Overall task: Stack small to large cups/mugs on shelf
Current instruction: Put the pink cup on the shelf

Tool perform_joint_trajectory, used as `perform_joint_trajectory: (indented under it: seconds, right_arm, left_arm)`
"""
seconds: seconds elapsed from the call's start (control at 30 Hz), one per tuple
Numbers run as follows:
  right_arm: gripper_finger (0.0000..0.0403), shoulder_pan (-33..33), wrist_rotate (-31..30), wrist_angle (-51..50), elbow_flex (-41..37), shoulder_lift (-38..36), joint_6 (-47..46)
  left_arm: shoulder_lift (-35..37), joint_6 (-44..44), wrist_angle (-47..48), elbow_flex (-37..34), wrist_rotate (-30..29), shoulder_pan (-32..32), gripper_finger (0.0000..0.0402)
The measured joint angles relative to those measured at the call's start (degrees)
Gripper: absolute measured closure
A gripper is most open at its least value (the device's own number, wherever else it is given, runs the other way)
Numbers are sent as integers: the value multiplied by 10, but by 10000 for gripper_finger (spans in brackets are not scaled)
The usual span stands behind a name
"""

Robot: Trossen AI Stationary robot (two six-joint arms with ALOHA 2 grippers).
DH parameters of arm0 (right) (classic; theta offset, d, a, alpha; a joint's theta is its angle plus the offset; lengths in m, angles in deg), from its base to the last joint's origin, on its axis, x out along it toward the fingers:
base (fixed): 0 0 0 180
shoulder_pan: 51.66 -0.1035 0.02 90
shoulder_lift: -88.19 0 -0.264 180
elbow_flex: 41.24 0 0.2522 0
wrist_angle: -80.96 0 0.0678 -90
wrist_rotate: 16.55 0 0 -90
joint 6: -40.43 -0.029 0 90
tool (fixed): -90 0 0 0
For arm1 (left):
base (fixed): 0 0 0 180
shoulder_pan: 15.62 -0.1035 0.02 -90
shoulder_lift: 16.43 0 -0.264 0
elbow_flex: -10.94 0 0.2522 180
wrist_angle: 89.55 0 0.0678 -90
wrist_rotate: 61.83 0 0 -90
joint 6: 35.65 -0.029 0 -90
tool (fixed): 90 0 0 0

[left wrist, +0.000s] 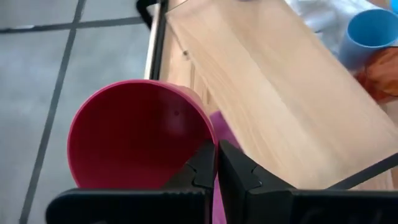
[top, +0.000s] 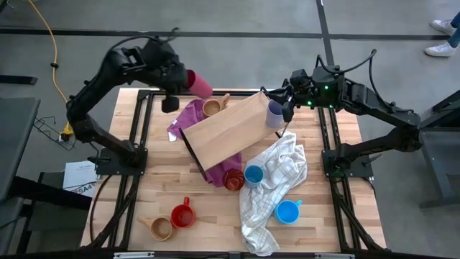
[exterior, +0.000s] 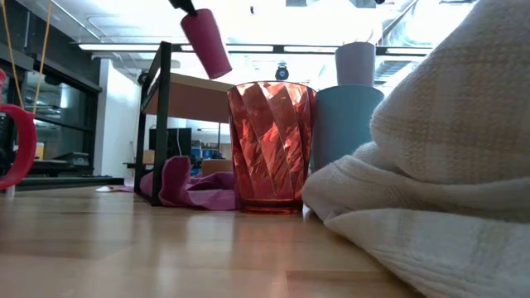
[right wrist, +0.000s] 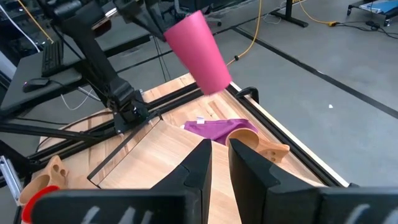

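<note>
- The left gripper [left wrist: 216, 163], in the upper left of the high view, is clamped on the rim of the magenta tumbler [top: 199, 83]. It holds the tumbler tilted in the air, just off the upper-left end of the shelf [top: 223, 129].
- The right gripper [top: 282, 102], at the upper right of the shelf, hangs over the lavender tumbler [top: 274, 113], which stands on the board's right end. In its own wrist view the fingers sit close together with a narrow gap; whether they pinch the tumbler's rim is not certain.
- The remaining cups are off the shelf. A tan mug [top: 212, 108] lies on the purple cloth [top: 188, 115] above the board. A clear red tumbler [top: 232, 179], two blue cups [top: 254, 175] [top: 287, 211], a red mug [top: 182, 215] and another tan mug [top: 161, 228] sit lower in the frame, around the white towel [top: 277, 173].
- Risk: the thin rim pinch on a tilted tumbler could slip, dropping it onto the cloth or floor.
- Risk: the two arms close over one board could collide or tip the lavender tumbler.
- A white sheet with dark print lies at the left edge of the high view; it is too small to read.
</note>
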Motion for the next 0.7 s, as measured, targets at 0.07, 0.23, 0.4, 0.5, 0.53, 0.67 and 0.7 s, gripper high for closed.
perform_joint_trajectory:
  seconds: [0.07, 0.23, 0.4, 0.5, 0.53, 0.67, 0.7]
  right_arm:
    - [354, 0, 0, 0, 0, 0, 0]
    - [354, 0, 0, -2, 0, 0, 0]
    - [354, 0, 0, -13, 0, 0, 0]
    - [354, 0, 0, -16, 0, 0, 0]
    - [354, 0, 0, -16, 0, 0, 0]
    - [354, 0, 0, -16, 0, 0, 2]
    - [354, 0, 0, -15, 0, 0, 4]
  left_arm:
    - [-22, -1, 4, 18, -11, 19, 401]
    - [-80, -20, 37, 65, -25, 42, 401]
    - [-113, -31, 38, 118, -22, 45, 401]
    - [-128, -31, 33, 144, -12, 44, 401]
    - [-131, -31, 30, 151, -12, 44, 401]
    - [-143, -31, 28, 169, -9, 45, 401]
    - [-147, -31, 28, 170, -9, 45, 401]
